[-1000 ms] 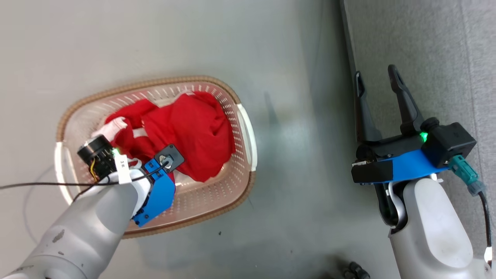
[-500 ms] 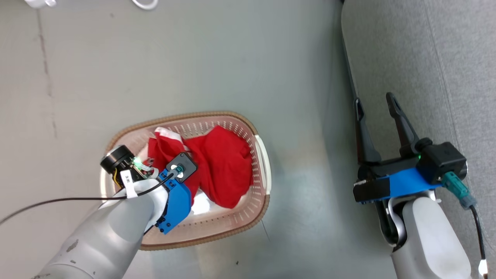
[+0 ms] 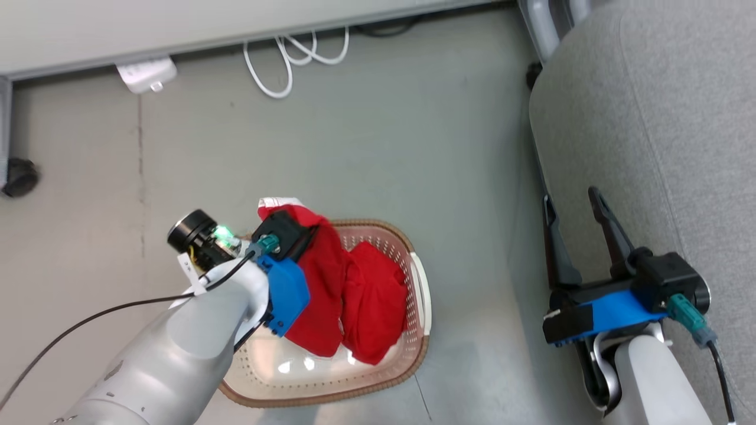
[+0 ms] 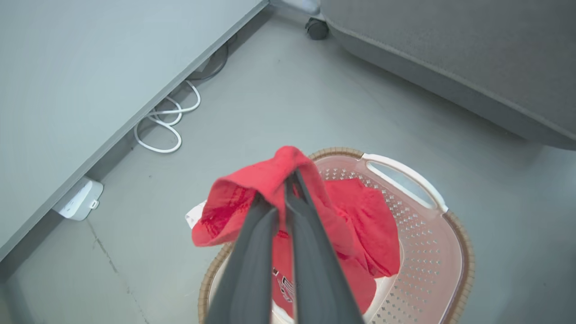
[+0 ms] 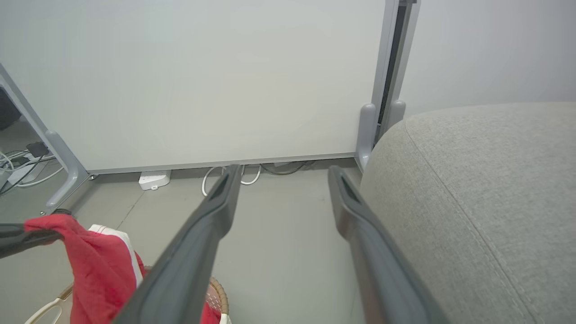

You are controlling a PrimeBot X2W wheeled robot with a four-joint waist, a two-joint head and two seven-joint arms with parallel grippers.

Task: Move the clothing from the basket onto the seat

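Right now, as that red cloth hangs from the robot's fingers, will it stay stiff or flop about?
Probably floppy: the clothing folds over the left gripper and droops into the basket. Likely light, since a thin pinch carries it. It may drag on the rim, as its lower part trails inside.

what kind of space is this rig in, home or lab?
Probably a lab or office bay, not a home: bare grey floor, a white partition panel on metal feet, a power strip and loose cable at its base. The grey seat and laundry basket look like props.
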